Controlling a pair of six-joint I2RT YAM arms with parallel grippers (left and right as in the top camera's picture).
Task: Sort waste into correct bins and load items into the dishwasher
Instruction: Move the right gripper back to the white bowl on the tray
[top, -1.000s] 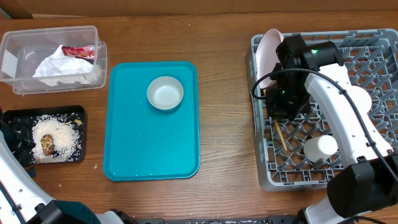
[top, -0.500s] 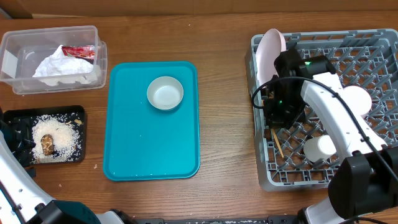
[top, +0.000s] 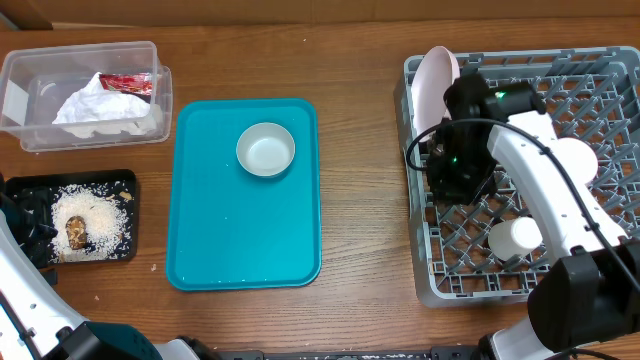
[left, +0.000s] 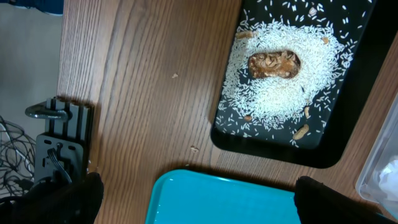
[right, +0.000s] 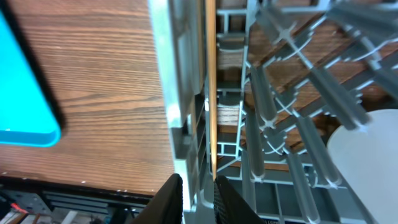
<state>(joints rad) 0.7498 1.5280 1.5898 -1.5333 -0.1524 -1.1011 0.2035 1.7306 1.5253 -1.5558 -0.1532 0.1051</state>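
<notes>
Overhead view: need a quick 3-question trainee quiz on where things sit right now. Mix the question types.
1. True or false: the bowl sits in the dish rack.
2. What lies in the clear tub? A) a fork B) a crumpled napkin and a red wrapper C) a sponge
3. Fill in: the shallow tray holding the rice and the brown lump is coloured ___.
Key: 1 false, it is on the teal tray; 2 B; 3 black.
</notes>
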